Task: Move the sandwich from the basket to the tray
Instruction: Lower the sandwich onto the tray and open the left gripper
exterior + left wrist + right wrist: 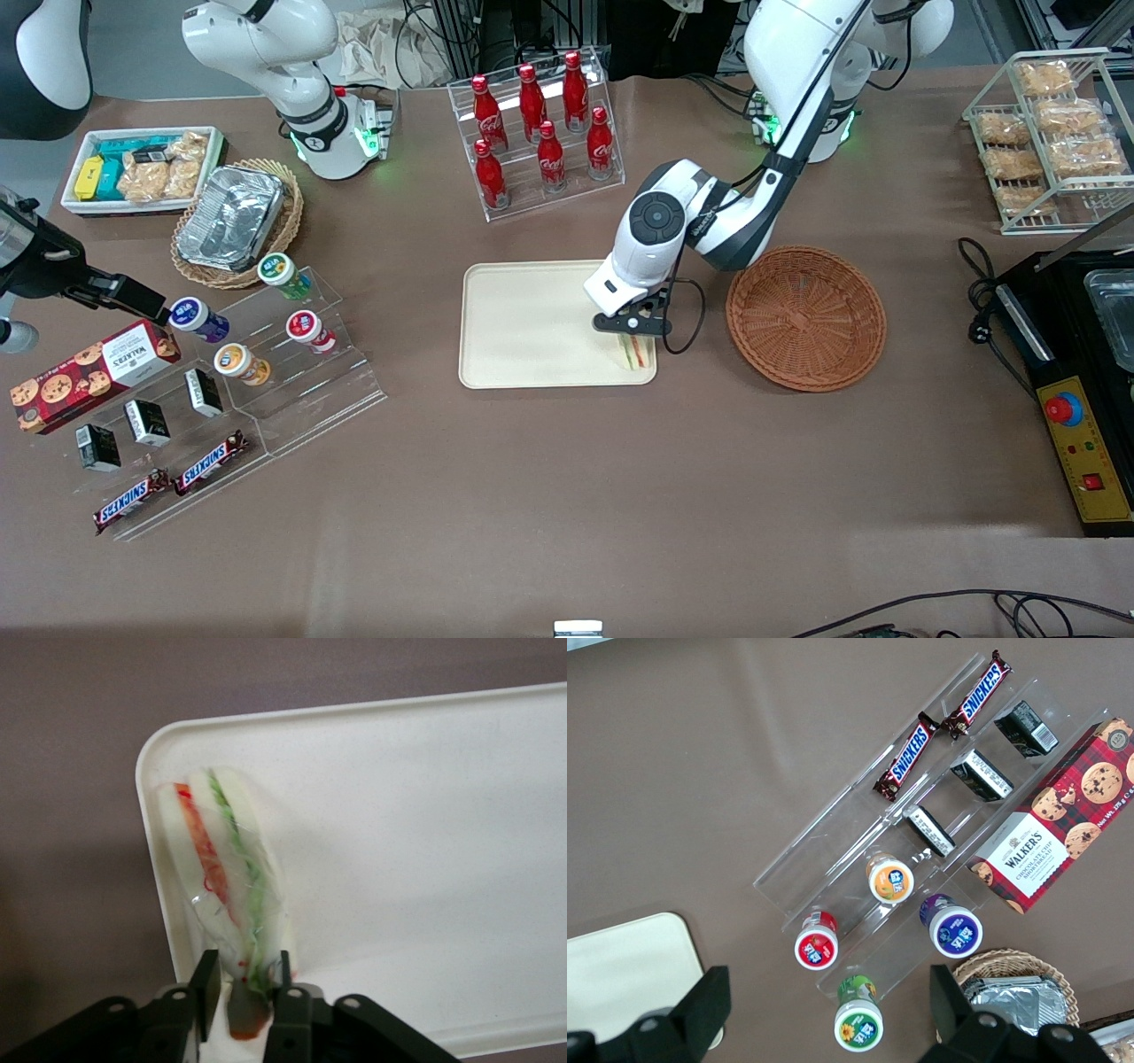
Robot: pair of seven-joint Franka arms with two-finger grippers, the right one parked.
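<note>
The sandwich [633,354], a white bread wedge with red and green filling, stands on its edge in the corner of the cream tray [523,319] nearest the basket. My left gripper [633,338] is just above it, its fingers opening around the wedge's narrow end. In the left wrist view the sandwich [226,877] rests on the tray [425,815] close to its rim, with the gripper [248,973] around its end. The reddish-brown wicker basket [805,317] beside the tray holds nothing.
A clear rack of red bottles [540,124] stands farther from the front camera than the tray. A clear stepped stand with cups and snack bars [257,354] and a tan basket with a foil pan [235,221] lie toward the parked arm's end. A wire rack of pastries [1050,133] stands toward the working arm's end.
</note>
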